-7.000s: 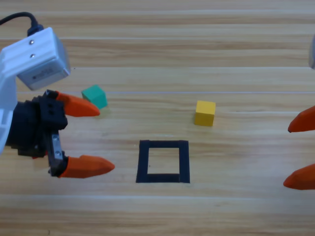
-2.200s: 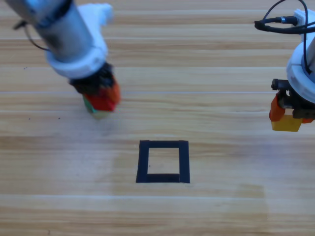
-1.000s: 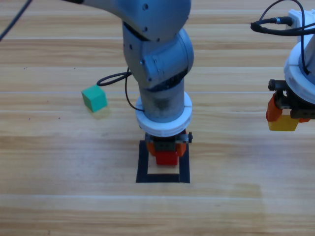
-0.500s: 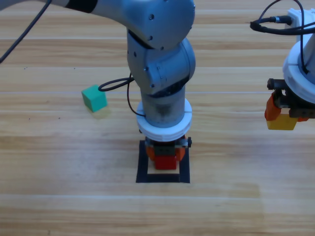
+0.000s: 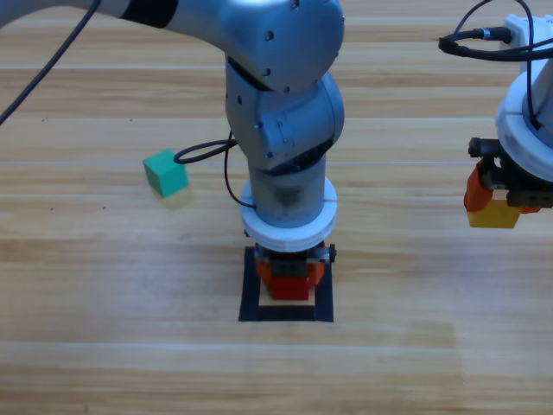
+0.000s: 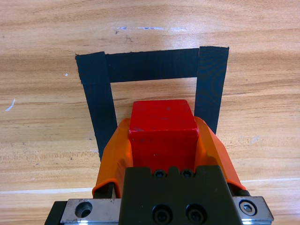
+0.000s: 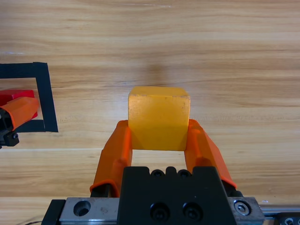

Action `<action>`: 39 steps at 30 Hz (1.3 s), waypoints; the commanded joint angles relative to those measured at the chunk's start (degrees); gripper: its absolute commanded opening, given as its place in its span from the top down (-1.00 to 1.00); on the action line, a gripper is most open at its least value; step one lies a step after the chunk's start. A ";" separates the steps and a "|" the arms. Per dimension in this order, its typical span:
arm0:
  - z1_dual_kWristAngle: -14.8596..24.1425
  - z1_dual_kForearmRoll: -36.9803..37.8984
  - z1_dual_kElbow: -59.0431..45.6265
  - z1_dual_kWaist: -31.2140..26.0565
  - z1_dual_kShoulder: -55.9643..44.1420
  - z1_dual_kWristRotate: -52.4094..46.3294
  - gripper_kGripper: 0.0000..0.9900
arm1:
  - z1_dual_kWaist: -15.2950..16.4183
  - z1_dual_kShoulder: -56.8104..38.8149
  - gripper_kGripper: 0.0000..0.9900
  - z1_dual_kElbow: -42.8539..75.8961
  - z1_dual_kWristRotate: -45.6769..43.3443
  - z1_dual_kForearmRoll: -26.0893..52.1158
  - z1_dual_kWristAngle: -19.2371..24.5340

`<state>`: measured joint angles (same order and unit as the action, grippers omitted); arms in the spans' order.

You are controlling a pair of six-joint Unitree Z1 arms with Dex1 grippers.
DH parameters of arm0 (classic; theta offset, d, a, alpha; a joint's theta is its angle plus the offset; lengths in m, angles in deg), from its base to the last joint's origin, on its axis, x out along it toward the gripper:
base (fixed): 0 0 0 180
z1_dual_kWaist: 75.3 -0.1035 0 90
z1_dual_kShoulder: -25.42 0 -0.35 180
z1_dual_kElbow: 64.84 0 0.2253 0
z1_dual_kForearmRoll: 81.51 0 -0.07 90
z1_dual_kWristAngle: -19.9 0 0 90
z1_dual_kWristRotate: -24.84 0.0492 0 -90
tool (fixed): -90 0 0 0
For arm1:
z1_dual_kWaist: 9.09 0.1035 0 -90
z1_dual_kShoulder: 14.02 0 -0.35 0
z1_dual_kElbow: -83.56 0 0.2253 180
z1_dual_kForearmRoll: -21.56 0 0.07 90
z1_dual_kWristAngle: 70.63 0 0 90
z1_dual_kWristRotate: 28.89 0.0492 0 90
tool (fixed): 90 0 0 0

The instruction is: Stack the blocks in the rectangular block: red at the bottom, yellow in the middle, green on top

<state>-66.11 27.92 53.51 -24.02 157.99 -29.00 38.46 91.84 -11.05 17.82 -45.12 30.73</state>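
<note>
High view: the left gripper (image 5: 292, 275) stood over the rectangular block (image 5: 252, 285) of black tape near the table's (image 5: 104, 346) front-middle, its jaws pinching the red cube (image 5: 289, 285) by two opposite sides. The left wrist view showed that cube (image 6: 163, 125) inside the outline (image 6: 96, 103), towards the tape side nearest the gripper; whether it had touched the wood could not be told. It was carried there, in my judgement, because red forms the base of the stack.

The right gripper (image 5: 501, 203) hung near the table's right edge, well apart from the square, its jaws clamped on the yellow cube (image 5: 494, 214). The right wrist view showed this cube (image 7: 159, 118) gripped on two sides and apparently clear of the wood, probably held ready as the middle tier while staying out of the left arm's way.

The teal-green cube (image 5: 165, 172) sat loose towards the left side, well clear of both arms.

Room for movement: bare wood surrounded the square on all sides, so the left arm could rise straight up, and the stretch between the square and the right gripper carried nothing.
</note>
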 commanded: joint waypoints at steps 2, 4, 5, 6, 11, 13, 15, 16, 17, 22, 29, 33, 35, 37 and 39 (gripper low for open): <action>1.29 -0.43 0.54 1.99 3.22 0.14 -0.91 | 1.84 2.78 0.83 1.12 -0.13 1.23 -0.98; 1.29 -0.43 0.63 1.99 2.96 0.14 -1.00 | 1.84 2.86 0.83 1.12 -0.13 1.23 -0.98; 1.29 -0.43 0.63 1.99 2.87 0.05 -1.00 | 1.84 2.86 0.83 1.12 -0.13 1.23 -0.98; 1.29 -0.43 0.72 1.99 2.70 0.23 -1.00 | 1.84 2.78 0.83 1.12 -0.13 1.23 -0.98; 2.17 -0.51 0.45 1.99 0.59 -0.04 -1.00 | 1.84 1.90 0.83 1.03 -0.22 1.23 -0.89; 2.87 -0.87 1.86 1.99 -0.64 -0.04 -1.00 | 2.10 1.19 0.83 0.77 -0.22 1.23 -0.89; 4.80 -2.71 5.73 1.99 -2.14 0.23 -1.00 | 2.63 0.67 0.83 0.33 -0.13 1.23 -0.72; 5.42 -3.94 7.66 1.81 -3.19 0.49 -1.00 | 2.98 0.58 0.83 -0.03 0.14 1.05 -0.63; 6.65 -4.65 9.07 0.76 -5.56 0.67 -1.00 | 3.42 0.58 0.83 -0.29 0.58 0.79 -0.63; 6.91 -4.82 9.07 -5.30 -18.05 1.90 -1.00 | 5.27 1.46 0.82 -1.70 2.24 0.26 -0.72; 10.16 -6.14 -10.18 -15.94 -40.90 6.56 -1.00 | 10.01 8.84 0.82 -11.28 5.23 -4.40 -1.07; 13.94 -4.29 -18.09 -18.58 -48.63 16.05 -1.00 | 11.95 14.55 0.82 -18.13 6.11 -7.03 -1.42; 14.12 -1.22 -23.19 -19.72 -53.03 20.97 -1.00 | 12.91 17.28 0.82 -21.47 6.29 -7.91 -1.60; 13.33 2.74 -28.46 -20.42 -58.30 27.30 -1.00 | 13.62 19.12 0.82 -23.84 6.46 -8.44 -1.77; 12.54 5.99 -32.24 -20.42 -62.25 33.01 -1.00 | 14.23 20.53 0.82 -25.69 6.46 -8.53 -1.86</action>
<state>-52.65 28.65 28.63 -42.48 104.85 -4.56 48.87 105.15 -33.03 23.68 -52.19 30.16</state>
